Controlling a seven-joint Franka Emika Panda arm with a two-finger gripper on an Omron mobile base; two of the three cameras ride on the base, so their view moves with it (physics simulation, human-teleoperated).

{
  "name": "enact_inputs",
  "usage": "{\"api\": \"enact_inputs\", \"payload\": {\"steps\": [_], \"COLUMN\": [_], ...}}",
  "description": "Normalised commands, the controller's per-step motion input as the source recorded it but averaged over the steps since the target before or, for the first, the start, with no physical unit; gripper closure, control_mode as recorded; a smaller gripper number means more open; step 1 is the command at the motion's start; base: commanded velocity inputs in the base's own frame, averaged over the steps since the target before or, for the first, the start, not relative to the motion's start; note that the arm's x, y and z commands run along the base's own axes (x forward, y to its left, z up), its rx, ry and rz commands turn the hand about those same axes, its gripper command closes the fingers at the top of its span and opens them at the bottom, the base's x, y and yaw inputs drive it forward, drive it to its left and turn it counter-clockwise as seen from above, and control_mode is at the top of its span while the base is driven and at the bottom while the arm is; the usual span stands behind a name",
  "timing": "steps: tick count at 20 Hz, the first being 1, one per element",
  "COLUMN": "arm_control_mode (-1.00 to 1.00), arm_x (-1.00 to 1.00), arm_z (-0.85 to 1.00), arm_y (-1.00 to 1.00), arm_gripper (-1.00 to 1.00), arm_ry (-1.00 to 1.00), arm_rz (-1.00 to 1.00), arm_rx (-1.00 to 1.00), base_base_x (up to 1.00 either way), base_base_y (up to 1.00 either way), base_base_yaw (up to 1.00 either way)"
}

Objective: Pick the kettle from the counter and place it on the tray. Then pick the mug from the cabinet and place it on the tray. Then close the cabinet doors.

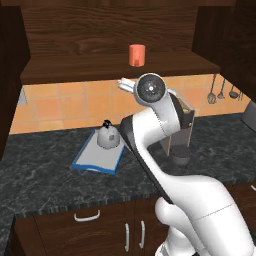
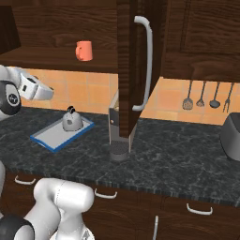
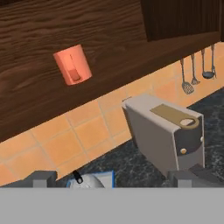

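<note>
The silver-grey kettle [image 1: 107, 136] stands upright on the blue-rimmed tray [image 1: 91, 162] on the dark counter [image 1: 45, 175]. Higher up, the orange-red mug [image 1: 136, 55] sits on the shelf of the open wall cabinet [image 1: 100, 30]. My gripper [image 3: 117, 178] is open, raised above the counter between tray and shelf, with nothing between its fingertips [image 3: 41, 178]. In the hand view the mug [image 3: 72, 64] is upper left, and the kettle's top [image 3: 85, 181] and tray [image 3: 108, 178] show at the bottom. The right cabinet door [image 2: 127, 70] stands wide open.
A grey-brown coffee machine [image 1: 182, 127] stands on the counter right of the tray, under the open door's edge. Utensils [image 2: 201, 96] hang on the tiled wall further right, above a dark rounded appliance [image 2: 232, 136]. The left door [image 1: 10, 85] swings out at the left.
</note>
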Motion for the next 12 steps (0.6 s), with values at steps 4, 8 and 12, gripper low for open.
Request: {"api": "enact_inputs", "payload": {"steps": [4, 8, 12], "arm_control_mode": [-1.0, -1.0, -1.0], "arm_x": [-0.06, 0.19, 0.36], "arm_z": [0.61, 0.55, 0.5], "arm_y": [-0.23, -0.21, -0.14], "arm_gripper": [-1.0, -1.0, -1.0], "arm_ry": [0.0, 0.08, 0.09], "arm_rz": [0.0, 0.09, 0.21], "arm_rx": [0.0, 0.0, -0.07], "base_base_x": [0.0, 0.0, 0.0], "base_base_y": [0.0, 0.0, 0.0], "base_base_yaw": [0.0, 0.0, 0.0]}}
